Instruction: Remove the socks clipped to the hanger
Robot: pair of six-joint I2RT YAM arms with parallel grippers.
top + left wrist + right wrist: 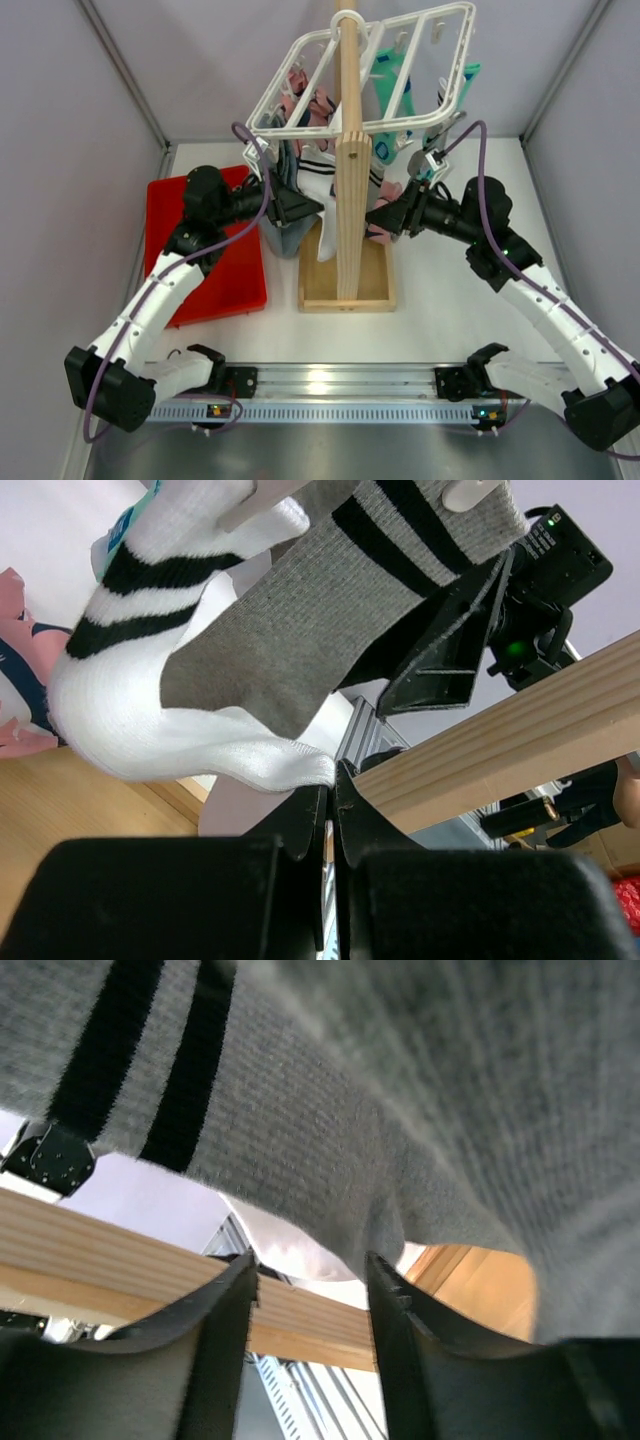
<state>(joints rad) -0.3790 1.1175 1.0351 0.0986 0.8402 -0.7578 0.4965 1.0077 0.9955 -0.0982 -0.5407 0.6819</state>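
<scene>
The white grid hanger (372, 70) sits atop a wooden post (350, 160). Teal socks (388, 72) hang from its far side. A white sock with black stripe bands (318, 180) hangs left of the post. In the left wrist view its side edge is drawn to a point at my left gripper (331, 780), whose jaws are shut on it. My left gripper (308, 206) reaches in from the left. My right gripper (376, 220) is open, and a grey sock with black stripes (400, 1110) hangs just above and between its jaws (312, 1260). The grey sock (300, 630) overlaps the white one.
A red tray (215, 255) lies at the left. The post stands in a wooden box base (345, 285). A pink printed cloth (305, 105) and a blue-grey cloth (283, 236) hang left of the post. The right gripper (450, 650) shows beyond the post (520, 730).
</scene>
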